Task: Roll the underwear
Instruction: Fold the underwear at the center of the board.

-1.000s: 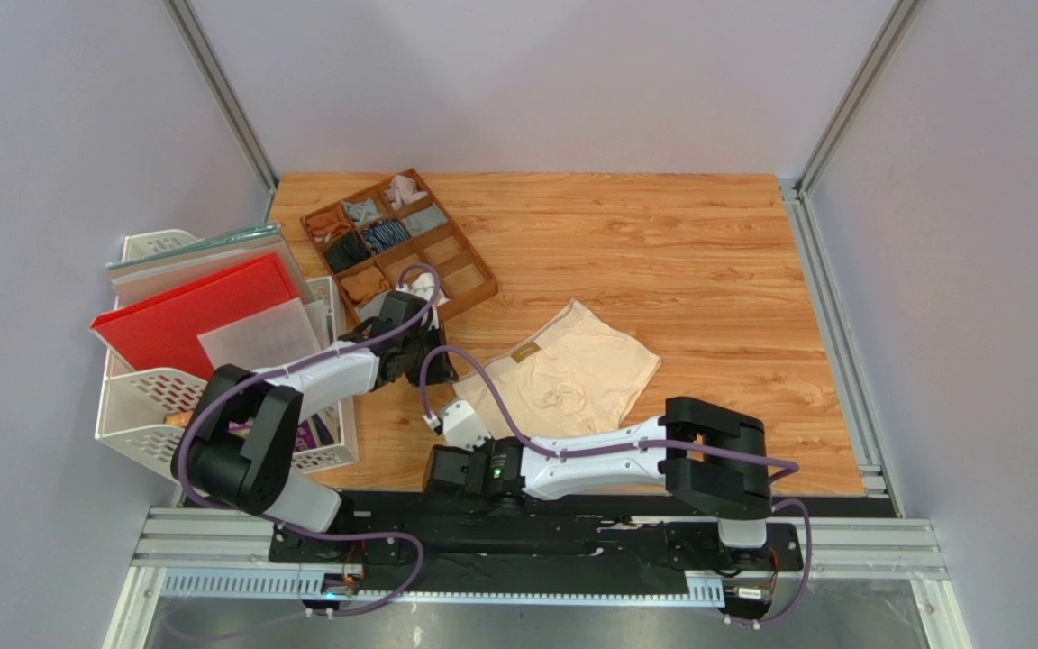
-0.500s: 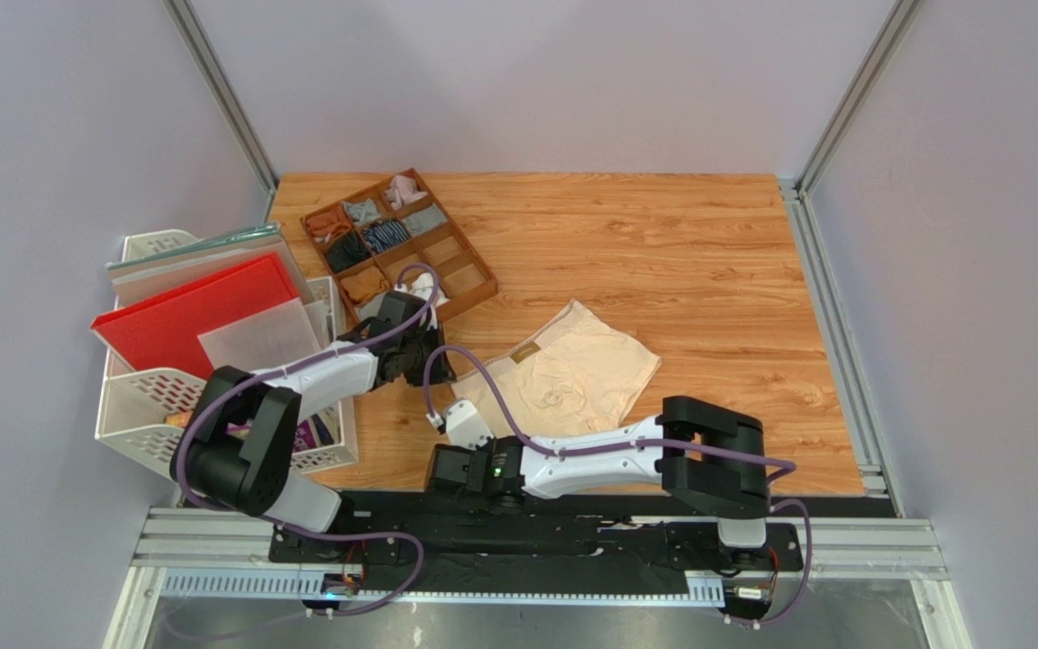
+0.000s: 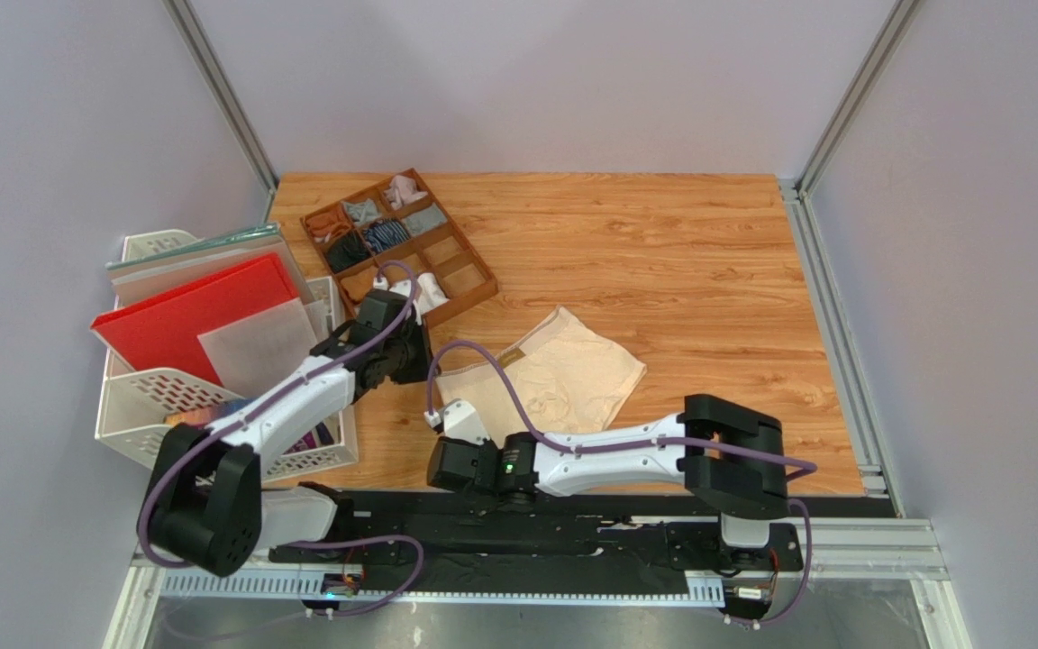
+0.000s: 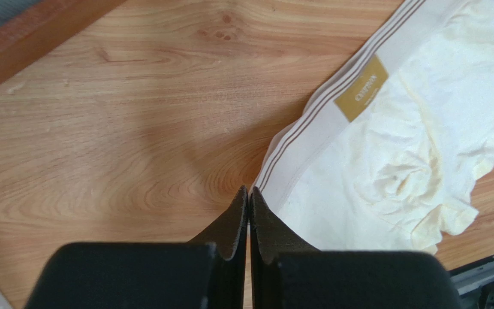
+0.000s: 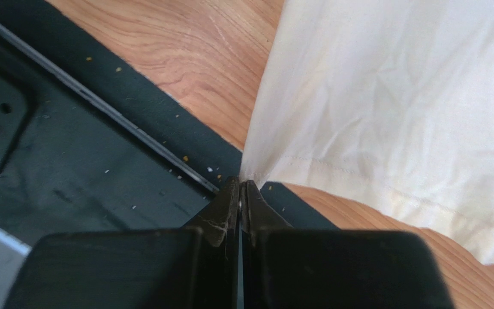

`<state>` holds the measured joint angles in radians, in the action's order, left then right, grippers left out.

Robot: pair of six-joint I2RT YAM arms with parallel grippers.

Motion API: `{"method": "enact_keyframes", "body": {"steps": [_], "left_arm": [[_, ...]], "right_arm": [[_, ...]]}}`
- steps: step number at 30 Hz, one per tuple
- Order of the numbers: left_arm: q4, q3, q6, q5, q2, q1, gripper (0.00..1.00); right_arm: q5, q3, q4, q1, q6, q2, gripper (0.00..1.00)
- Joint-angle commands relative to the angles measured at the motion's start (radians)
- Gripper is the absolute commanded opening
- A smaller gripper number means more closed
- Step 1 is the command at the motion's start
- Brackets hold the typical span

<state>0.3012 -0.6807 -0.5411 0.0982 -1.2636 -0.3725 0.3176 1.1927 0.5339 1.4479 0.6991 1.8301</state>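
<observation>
Status: the cream-beige underwear (image 3: pixel 586 372) lay spread on the table (image 3: pixel 701 244), roughly centre, near the arms. It was wrinkled in the middle with the tan label facing up, and no roll had been started.

- Right gripper (image 5: pixel 240 183): fingers closed on the near corner of the cloth. The fabric rose taut from the tips, over the black base strip at the table's near edge.
- Left gripper (image 4: pixel 248 193): fingers shut tight, with the tips right at the lower end of the waistband. I couldn't tell whether any cloth was pinched or they were just touching it.

My read was early stage, a corner grab for straightening or a first fold. Flattening, folding and the roll itself all looked left to do. The wooden divider tray (image 3: pixel 454 233) at the far left already held small rolled garments. I couldn't make out a white brief for certain.
</observation>
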Motion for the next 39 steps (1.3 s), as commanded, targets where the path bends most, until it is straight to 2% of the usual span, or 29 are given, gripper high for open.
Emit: {"method": "enact_keyframes", "body": {"steps": [1, 5, 11, 24, 39], "left_arm": [[0.097, -0.002, 0.013, -0.072, 0.119, 0.006, 0.0], [0.156, -0.039, 0.032, -0.095, 0.145, 0.006, 0.0], [0.188, -0.109, 0.04, -0.083, 0.113, 0.006, 0.0], [0.174, -0.298, 0.0, -0.046, -0.1, -0.037, 0.0], [0.171, -0.548, -0.034, -0.012, -0.352, -0.132, 0.0]], "right_arm": [[-0.025, 0.001, -0.034, -0.001, 0.005, -0.11, 0.0], [0.015, -0.018, -0.003, -0.017, -0.007, -0.178, 0.0], [0.046, -0.105, 0.015, -0.112, -0.033, -0.314, 0.0], [0.046, -0.249, 0.044, -0.36, -0.11, -0.518, 0.0], [0.06, -0.272, 0.13, -0.517, -0.162, -0.629, 0.0]]}}
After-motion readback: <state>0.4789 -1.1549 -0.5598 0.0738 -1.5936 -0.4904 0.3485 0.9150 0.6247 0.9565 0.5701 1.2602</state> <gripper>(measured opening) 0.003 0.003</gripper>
